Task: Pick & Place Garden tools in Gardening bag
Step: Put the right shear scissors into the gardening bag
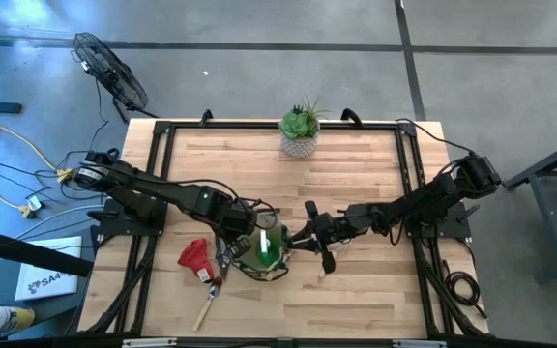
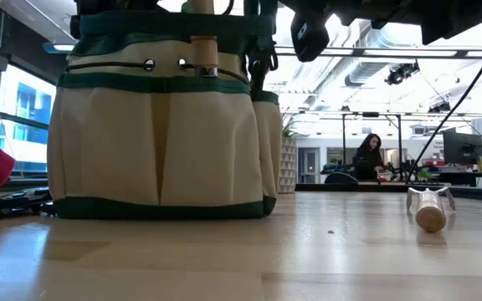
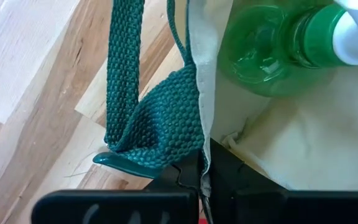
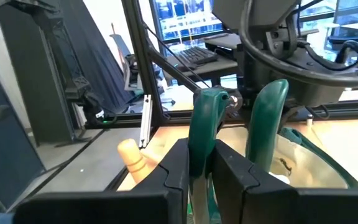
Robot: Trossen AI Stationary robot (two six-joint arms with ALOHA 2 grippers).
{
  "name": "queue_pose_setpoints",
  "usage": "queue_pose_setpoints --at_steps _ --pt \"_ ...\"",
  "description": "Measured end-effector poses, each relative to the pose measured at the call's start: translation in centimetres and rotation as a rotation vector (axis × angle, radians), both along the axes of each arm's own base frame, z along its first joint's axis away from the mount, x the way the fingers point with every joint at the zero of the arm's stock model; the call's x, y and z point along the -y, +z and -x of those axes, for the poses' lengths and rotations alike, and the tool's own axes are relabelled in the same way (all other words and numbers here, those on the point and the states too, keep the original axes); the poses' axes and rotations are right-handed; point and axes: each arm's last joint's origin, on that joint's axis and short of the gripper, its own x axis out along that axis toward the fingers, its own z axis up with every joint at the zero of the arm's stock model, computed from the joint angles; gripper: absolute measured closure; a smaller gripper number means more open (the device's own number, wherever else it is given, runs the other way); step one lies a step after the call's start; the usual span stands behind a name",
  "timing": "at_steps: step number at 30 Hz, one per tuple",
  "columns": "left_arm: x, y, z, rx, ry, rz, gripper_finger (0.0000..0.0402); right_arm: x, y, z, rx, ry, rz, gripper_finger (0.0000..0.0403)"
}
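Observation:
The olive-tan gardening bag point(image 1: 264, 249) with a dark green rim stands on the table, near the middle front; it fills the left of the low view point(image 2: 161, 125). A green spray bottle point(image 3: 272, 43) with a white nozzle lies inside it, and a wooden handle point(image 2: 203, 46) sticks up from an outer pocket. My left gripper point(image 1: 243, 230) is shut on the bag's rim on its left side. My right gripper point(image 1: 303, 237) is at the bag's right side, shut on a green-handled tool point(image 4: 205, 124). A red glove point(image 1: 194, 255) lies left of the bag. My left gripper pinches the bag's top rim between its two fingers, where the green webbing loop point(image 3: 166, 124) meets the tan wall point(image 3: 205, 93). The fingers hold webbing and wall together. The bag's base stays on the table. My right gripper pinches one of the tool's two green handles point(image 4: 202, 146) between its two fingers. The handle's free end stands up past the fingers, and the second handle point(image 4: 266, 118) stands free beside it. The tool's lower part is hidden by the gripper.
A wooden-handled tool point(image 1: 206, 307) lies near the front edge left of the bag, another point(image 2: 429, 211) lies right of the bag. The succulent in a white pot point(image 1: 300, 133) stands at the far edge. A person sits in the room beyond.

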Motion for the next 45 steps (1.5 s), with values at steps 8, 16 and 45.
queue_pose_setpoints --at_steps 8,16,45 --pt "0.0 0.0 0.0 0.004 0.001 -0.002 0.0396 0.1 -0.1 0.0 -0.007 -0.048 0.0 0.0367" --pt "0.0 0.0 -0.2 0.017 -0.002 0.0 0.0396 -0.9 -1.5 -3.3 -0.059 -0.035 0.015 0.0367" --pt "0.0 0.0 -0.2 0.02 -0.036 -0.006 0.0396 -1.5 -3.2 -3.4 -0.259 -0.262 0.0 0.0367"
